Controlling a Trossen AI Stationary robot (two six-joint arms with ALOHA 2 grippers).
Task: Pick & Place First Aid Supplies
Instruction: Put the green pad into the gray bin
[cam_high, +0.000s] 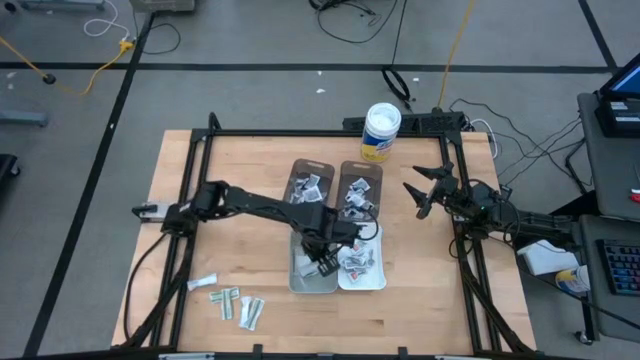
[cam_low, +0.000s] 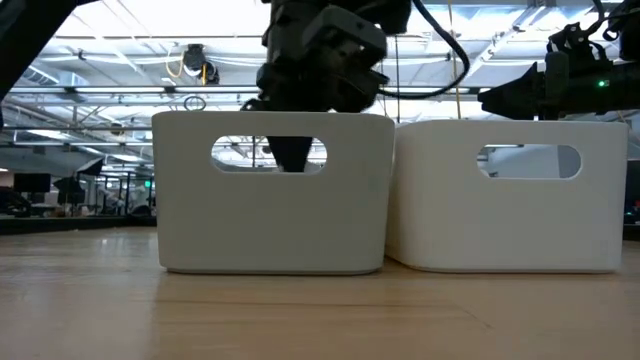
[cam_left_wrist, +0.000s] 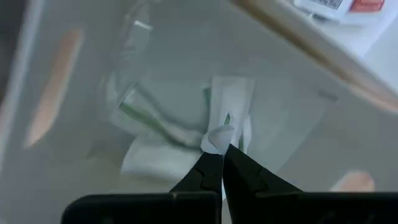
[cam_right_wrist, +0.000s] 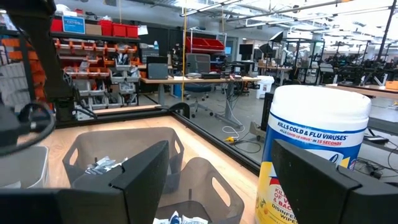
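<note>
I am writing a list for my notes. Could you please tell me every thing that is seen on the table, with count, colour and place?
Bins, near pair: two, one grey on the left, one white on the right, side by side at the table's middle.
Bins, far pair: two, brownish-grey, directly behind the near pair, both holding small packets.
Packets in the white bin: several, white with marks; exact count unclear.
Loose packets: about five, white with green, on the table's near left part.
Wipes tub: one, white with a yellow label, at the far edge.
Left gripper: shut on a white-green packet, inside the grey bin.
Right gripper: open, empty, hovering right of the far bins.
</note>
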